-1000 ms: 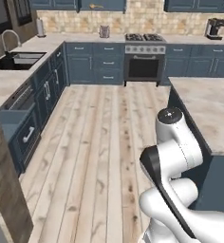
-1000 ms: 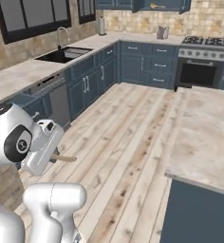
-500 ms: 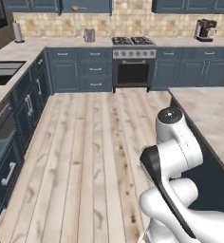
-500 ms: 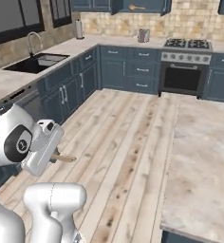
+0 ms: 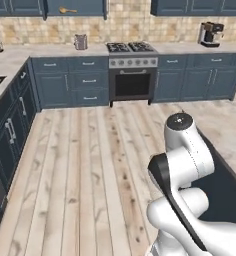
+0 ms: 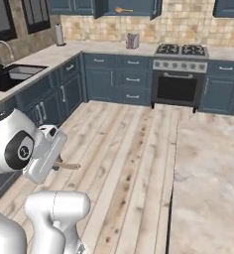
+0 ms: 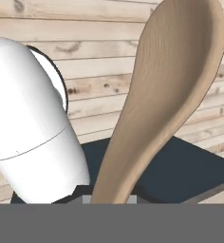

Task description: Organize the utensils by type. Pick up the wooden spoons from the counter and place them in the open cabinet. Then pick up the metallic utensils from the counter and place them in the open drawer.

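My gripper is shut on a light-brown wooden spoon; its oval bowl rises large across the hand view, over the plank floor. In the right base view the spoon sticks out sideways from the hand, which is held low and close to the arm. High on the back wall an upper cabinet stands open, and another wooden spoon lies inside it. The metallic utensils and the open drawer are out of view.
A beige counter runs along the back wall over slate-blue cabinets, with a stove, a toaster and a coffee machine. A sink lies to the left. The island top is close on the right.
The whole picture has shifted as the base turned: the stove wall now faces me more squarely and the left counter has slid toward the left edge. The arm still holds the spoon the same way.
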Robot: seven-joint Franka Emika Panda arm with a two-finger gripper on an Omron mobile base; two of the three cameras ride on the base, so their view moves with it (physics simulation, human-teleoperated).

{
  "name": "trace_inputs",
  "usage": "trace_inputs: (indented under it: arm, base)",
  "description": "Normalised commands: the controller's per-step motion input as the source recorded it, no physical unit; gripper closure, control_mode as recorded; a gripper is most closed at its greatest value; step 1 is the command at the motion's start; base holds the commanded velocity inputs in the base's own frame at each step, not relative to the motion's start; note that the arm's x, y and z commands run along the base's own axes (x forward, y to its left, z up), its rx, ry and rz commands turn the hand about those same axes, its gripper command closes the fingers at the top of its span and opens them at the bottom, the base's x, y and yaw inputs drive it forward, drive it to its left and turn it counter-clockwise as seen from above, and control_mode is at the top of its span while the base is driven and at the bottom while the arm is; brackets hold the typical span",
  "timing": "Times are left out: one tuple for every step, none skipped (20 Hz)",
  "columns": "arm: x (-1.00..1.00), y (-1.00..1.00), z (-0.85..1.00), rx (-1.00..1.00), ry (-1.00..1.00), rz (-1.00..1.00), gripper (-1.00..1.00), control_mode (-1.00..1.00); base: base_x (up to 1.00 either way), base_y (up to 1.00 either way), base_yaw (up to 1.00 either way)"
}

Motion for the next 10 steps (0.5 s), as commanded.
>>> trace_inputs:
  arm:
    - [0.00, 0.00, 0.00, 0.00, 0.00, 0.00, 1.00, 1.00]
    - [0.00, 0.00, 0.00, 0.00, 0.00, 0.00, 1.00, 1.00]
    - [0.00, 0.00, 0.00, 0.00, 0.00, 0.00, 1.00, 1.00]
    - [0.00, 0.00, 0.00, 0.00, 0.00, 0.00, 1.00, 1.00]
    - [0.00, 0.00, 0.00, 0.00, 0.00, 0.00, 1.00, 1.00]
    - [0.00, 0.00, 0.00, 0.00, 0.00, 0.00, 1.00, 1.00]
    - [0.00, 0.00, 0.00, 0.00, 0.00, 0.00, 1.00, 1.00]
    - [0.00, 0.00, 0.00, 0.00, 0.00, 0.00, 1.00, 1.00]
    - [0.00, 0.00, 0.00, 0.00, 0.00, 0.00, 1.00, 1.00]
    - [0.00, 0.00, 0.00, 0.00, 0.00, 0.00, 1.00, 1.00]
  base:
    - [1.00, 0.24, -0.19]
    - [1.00, 0.28, -0.20]
    - [1.00, 0.34, -0.21]
    - [1.00, 0.38, -0.22]
    - [1.00, 0.41, -0.23]
    - [1.00, 0.44, -0.24]
    - [1.00, 0.47, -0.24]
    - [1.00, 0.47, -0.24]
    - [1.00, 0.50, -0.22]
    - [1.00, 0.55, -0.19]
